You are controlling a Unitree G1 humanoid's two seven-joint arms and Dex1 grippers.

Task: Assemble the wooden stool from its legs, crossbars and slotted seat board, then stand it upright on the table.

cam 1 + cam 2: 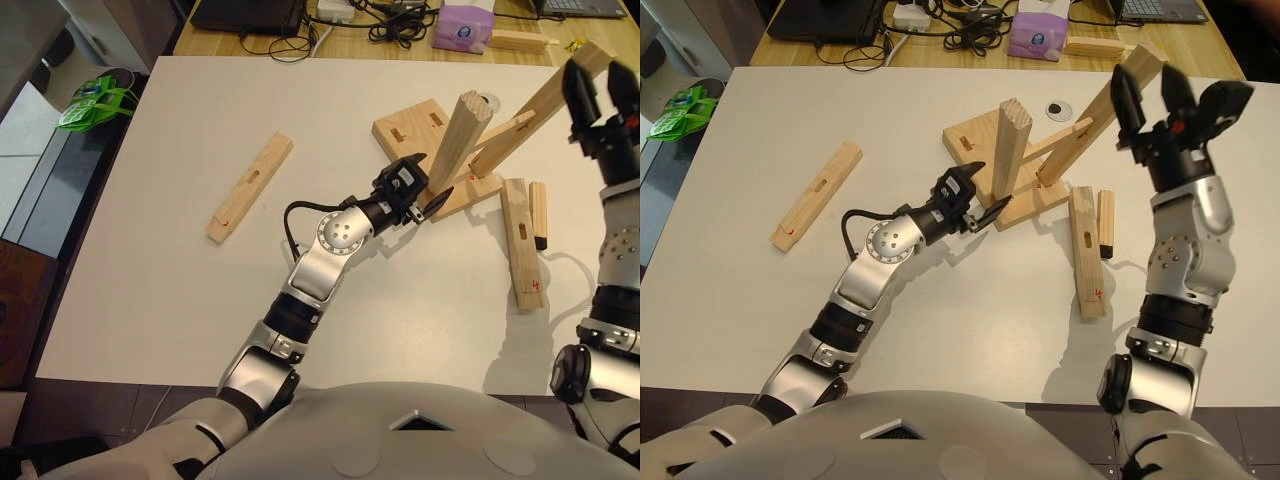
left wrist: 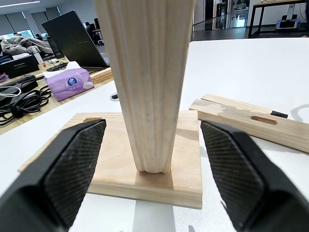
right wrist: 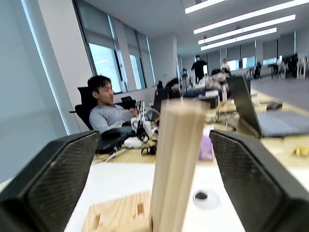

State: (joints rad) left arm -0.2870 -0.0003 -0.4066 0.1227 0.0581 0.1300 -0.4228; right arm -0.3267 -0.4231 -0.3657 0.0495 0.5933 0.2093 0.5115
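A slotted seat board (image 1: 408, 128) lies flat on the white table. One wooden leg (image 1: 462, 140) stands upright in it, and a second leg (image 1: 535, 105) leans up to the right. A crossbar (image 1: 505, 130) runs between them. My left gripper (image 1: 428, 185) is open at the foot of the upright leg (image 2: 147, 72), a finger (image 2: 67, 169) on each side without touching. My right gripper (image 1: 1150, 100) is open in the air, short of the leaning leg (image 3: 176, 159).
One loose leg (image 1: 250, 187) lies at the table's left and another (image 1: 523, 243) at the right, beside a short crossbar (image 1: 538, 215). A small dark disc (image 1: 1058, 110) sits behind the board. Behind the table, a desk holds cables, a laptop and a tissue pack (image 1: 465, 28).
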